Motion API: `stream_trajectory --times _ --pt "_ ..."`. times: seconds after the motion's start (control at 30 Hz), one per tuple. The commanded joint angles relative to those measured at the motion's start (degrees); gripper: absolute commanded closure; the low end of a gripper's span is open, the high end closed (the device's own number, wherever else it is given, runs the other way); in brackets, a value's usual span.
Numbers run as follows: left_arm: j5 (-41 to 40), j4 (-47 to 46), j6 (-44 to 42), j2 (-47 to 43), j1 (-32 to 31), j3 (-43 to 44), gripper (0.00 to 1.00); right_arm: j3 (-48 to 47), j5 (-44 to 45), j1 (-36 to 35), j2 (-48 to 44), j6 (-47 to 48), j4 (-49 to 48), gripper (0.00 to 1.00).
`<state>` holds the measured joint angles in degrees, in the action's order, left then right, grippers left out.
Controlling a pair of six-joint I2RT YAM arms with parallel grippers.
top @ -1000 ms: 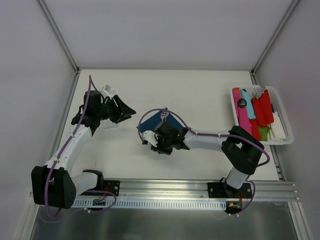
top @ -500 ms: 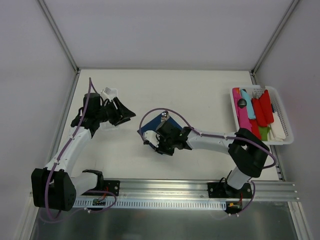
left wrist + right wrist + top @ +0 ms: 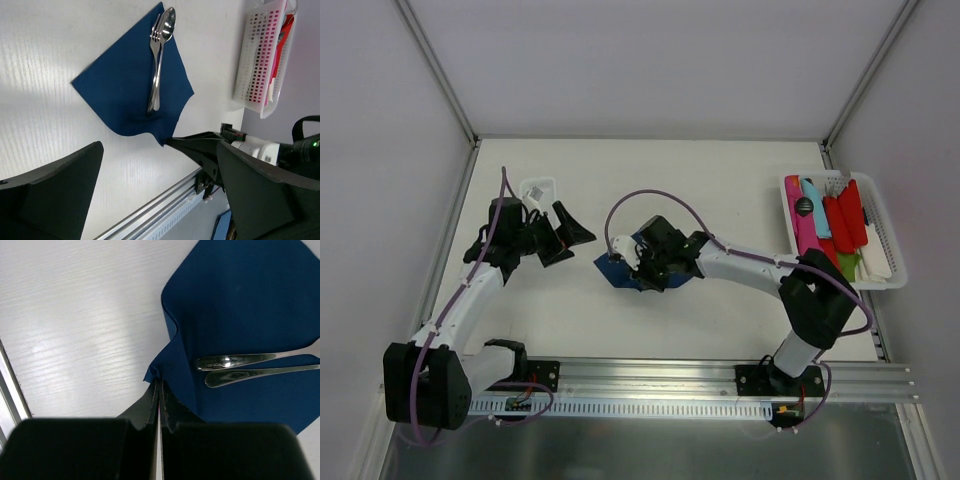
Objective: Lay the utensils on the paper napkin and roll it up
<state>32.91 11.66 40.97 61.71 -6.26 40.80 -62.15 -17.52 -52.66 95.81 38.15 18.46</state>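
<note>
— Right wrist view, and the right pincer (image 3: 158, 386) is clamped flat on one corner of the navy paper napkin (image 3: 240, 300) at bottom centre of frame. The sheet ruffles up just above the tips.

— And the cutlery's aboard! Spoon (image 3: 169, 22) and fork (image 3: 156, 35) lie side by side on the napkin, upper middle of the left wrist view.

— Which way do they run?

— Nearly top to bottom there, along the napkin's diagonal, with heads at the top corner and handle ends toward the pinched bottom corner. From the right wrist they cross the frame sideways, handle ends pointing left.

— Left pincer?

— The left pincer (image 3: 563, 238) is spread wide and holding nothing, left of the napkin in the top view, over the white bench (image 3: 720, 180).

— So how to play the fold?

— I'd keep that corner low and carry it over the handle ends, along the axis, slowly, so the thin sheet doesn't drag the metal. The roll itself should then go across the handles. The risk is the cutlery sliding, and the free pincer could pin the far side.
</note>
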Motion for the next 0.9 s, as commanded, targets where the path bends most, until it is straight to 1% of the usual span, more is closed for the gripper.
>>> stream_trajectory --times 0.0,0.17,0.33,0.43,0.57,0.7,0.8,0.87 --pt "-0.9 -0.6 -1.8 -2.0 0.6 -0.7 0.01 -3.9 -4.3 2.3 1.2 -0.1 2.4 1.00" --pt "-1.3 -0.6 -3.0 -3.0 0.5 -2.0 0.01 -7.3 -8.1 5.7 3.6 -0.7 3.7 1.00" --pt "-1.5 -0.7 -4.3 -2.7 0.1 -2.1 0.02 -8.4 -10.0 8.2 4.5 -1.6 3.8 1.00" --pt "-2.3 -0.8 -4.8 -1.8 -0.9 -1.7 0.05 -8.6 -11.6 9.6 4.9 -2.6 3.8 1.00" --pt "-4.2 -0.8 -5.6 0.6 -3.3 -0.5 0.09 -8.3 -13.9 11.5 5.1 -3.8 3.8 1.00" --pt "-7.8 -0.8 -6.5 2.8 -8.0 0.8 0.11 -8.3 -15.8 13.7 5.6 -5.0 3.7 1.00" --pt "-9.4 -0.8 -6.6 4.7 -10.2 1.7 0.12 -8.4 -17.1 15.4 6.2 -5.9 3.8 1.00" --pt "-10.8 -0.9 -6.6 5.8 -12.0 2.2 0.15 -8.6 -17.9 16.4 6.8 -6.1 3.7 1.00"
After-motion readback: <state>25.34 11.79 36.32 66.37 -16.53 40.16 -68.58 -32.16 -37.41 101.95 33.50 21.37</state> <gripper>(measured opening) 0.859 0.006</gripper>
